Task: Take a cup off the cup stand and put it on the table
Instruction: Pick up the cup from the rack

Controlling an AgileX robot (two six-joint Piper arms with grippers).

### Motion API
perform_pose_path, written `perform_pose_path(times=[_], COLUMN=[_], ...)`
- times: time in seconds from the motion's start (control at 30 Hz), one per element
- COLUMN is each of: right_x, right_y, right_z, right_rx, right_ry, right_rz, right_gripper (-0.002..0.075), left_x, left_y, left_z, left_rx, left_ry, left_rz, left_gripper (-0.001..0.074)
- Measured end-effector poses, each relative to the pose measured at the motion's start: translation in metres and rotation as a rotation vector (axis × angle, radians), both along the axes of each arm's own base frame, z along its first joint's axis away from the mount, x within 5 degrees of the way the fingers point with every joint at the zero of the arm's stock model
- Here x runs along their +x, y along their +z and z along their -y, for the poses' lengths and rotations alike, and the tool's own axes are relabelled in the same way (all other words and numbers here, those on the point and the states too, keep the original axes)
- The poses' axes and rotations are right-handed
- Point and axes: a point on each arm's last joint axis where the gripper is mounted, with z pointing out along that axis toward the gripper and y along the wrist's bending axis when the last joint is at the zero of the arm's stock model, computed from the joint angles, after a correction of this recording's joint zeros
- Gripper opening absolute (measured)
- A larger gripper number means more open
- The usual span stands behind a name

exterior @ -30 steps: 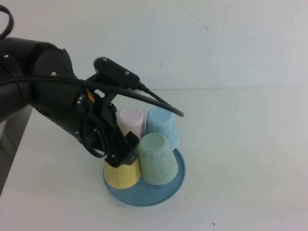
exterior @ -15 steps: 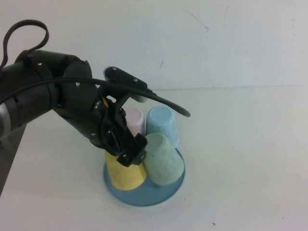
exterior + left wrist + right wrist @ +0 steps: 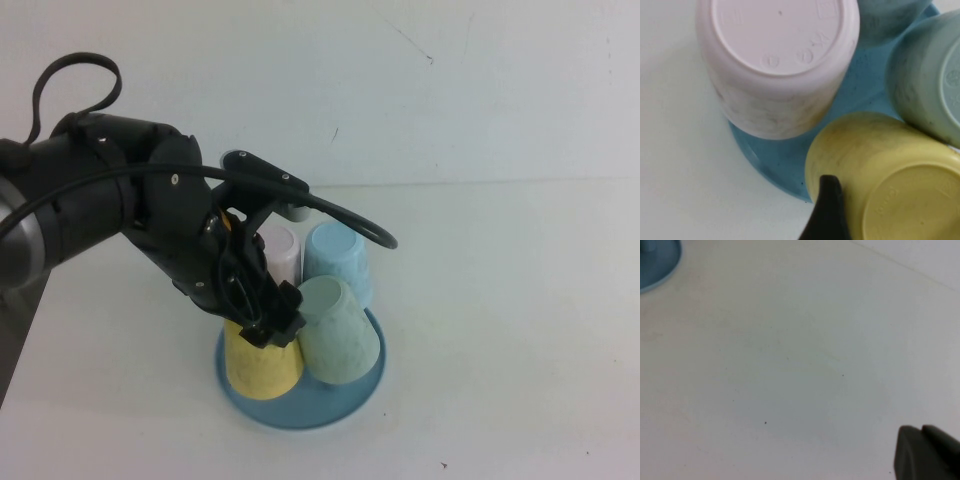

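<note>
The yellow cup [image 3: 262, 360] is sitting upside down on the blue cup stand [image 3: 345, 398], directly under the left end effector [image 3: 268, 325], which is pressing down around the cup's upturned base; in the left wrist view one dark fingertip [image 3: 825, 210] is lying against the cup's side, so the end effector appears to be closing on the cup, though how tightly it is gripping cannot be told. The cup is looking like thin moulded plastic: light, fairly stiff but likely to flex if squeezed hard, and smooth enough to slip, with a faint texture on the wall that should help. The best hold is probably across the tapered wall just below the base, lifting straight up to clear whatever peg is inside. A pink cup [image 3: 777, 65], a green cup [image 3: 338, 332] and a light-blue cup [image 3: 338, 262] are crowding close beside the end effector. Small embossed marks are showing on the cup bases, too faint to read. The right end effector [image 3: 927, 452] is hovering over bare desk [image 3: 800, 355], well apart from the stand, its opening not discernible
</note>
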Motion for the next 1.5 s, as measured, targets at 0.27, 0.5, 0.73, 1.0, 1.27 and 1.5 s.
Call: perform_pose_path(times=[0.27,0.5,0.73,1.0,1.27,1.5], right_x=[0.000,0.000,0.000,0.000,0.000,0.001], right_y=[0.000,0.000,0.000,0.000,0.000,0.002], right_z=[0.000,0.000,0.000,0.000,0.000,0.001], right_rx=[0.000,-0.002,-0.002,-0.003,-0.015,-0.021], right_ry=[0.000,0.001,0.001,0.002,0.009,0.004], right_rz=[0.000,0.000,0.000,0.000,0.003,0.026], right_gripper=[-0.0003,-0.0003,-0.0003,-0.0003,-0.0003,-0.0003], left_x=[0.000,0.001,0.001,0.001,-0.002,-0.008], left_y=[0.000,0.000,-0.001,-0.001,0.002,0.038], left_z=[-0.001,-0.002,-0.003,-0.003,-0.006,-0.008], left_rx=[0.001,0.010,0.021,0.023,0.035,0.022], left_ry=[0.016,0.044,0.058,0.059,0.056,0.045], left_rz=[0.000,0.000,-0.004,-0.004,-0.017,-0.003], left_gripper=[0.0529,0.0563,0.0572,0.0526,0.0526,0.0526])
